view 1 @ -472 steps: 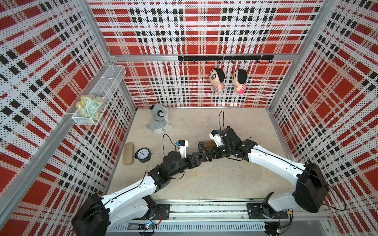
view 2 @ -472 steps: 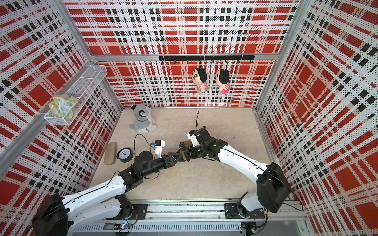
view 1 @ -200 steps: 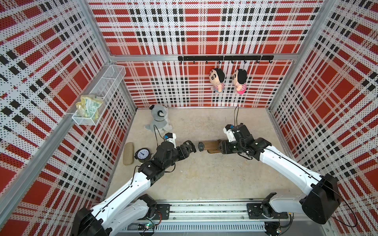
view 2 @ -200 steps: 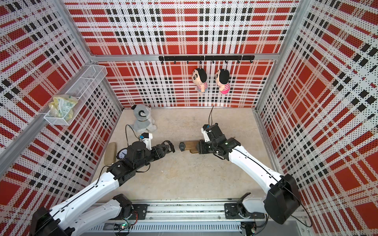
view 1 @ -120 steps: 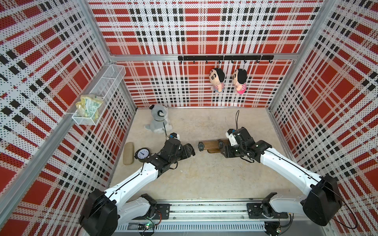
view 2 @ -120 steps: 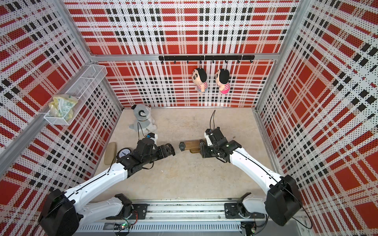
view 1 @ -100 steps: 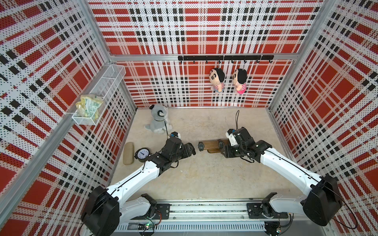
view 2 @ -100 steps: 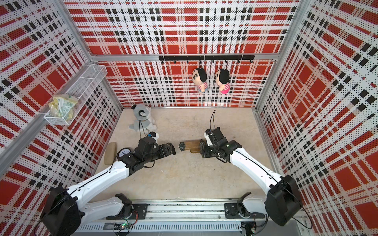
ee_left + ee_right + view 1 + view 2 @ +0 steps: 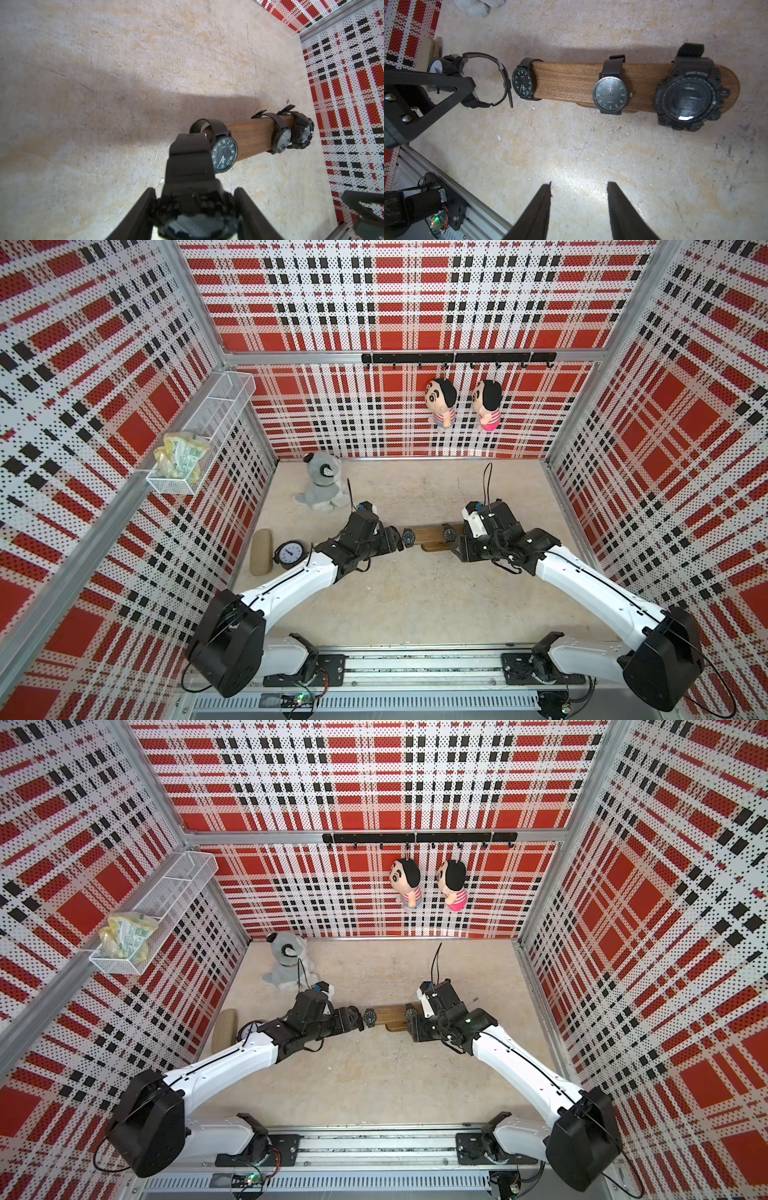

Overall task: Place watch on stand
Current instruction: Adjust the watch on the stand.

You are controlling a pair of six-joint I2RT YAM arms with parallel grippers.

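Your left gripper (image 9: pixel 195 204) was partly closed, clamped on the case of a chunky black watch (image 9: pixel 189 158). The strap loop sat just off the end of the wooden stand (image 9: pixel 566 81) nearest your left arm, not yet over the bar. Three others already ringed that bar: a small dark watch (image 9: pixel 523 84), a grey-faced watch (image 9: pixel 610 94) and a big sport watch (image 9: pixel 687 101). Your right gripper (image 9: pixel 579 186) stood open and empty beside the stand.

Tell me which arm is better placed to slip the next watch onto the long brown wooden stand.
Left. The left gripper holds a chunky black watch, strap loop beside the end of the brown wooden stand; the right gripper hangs open and empty.
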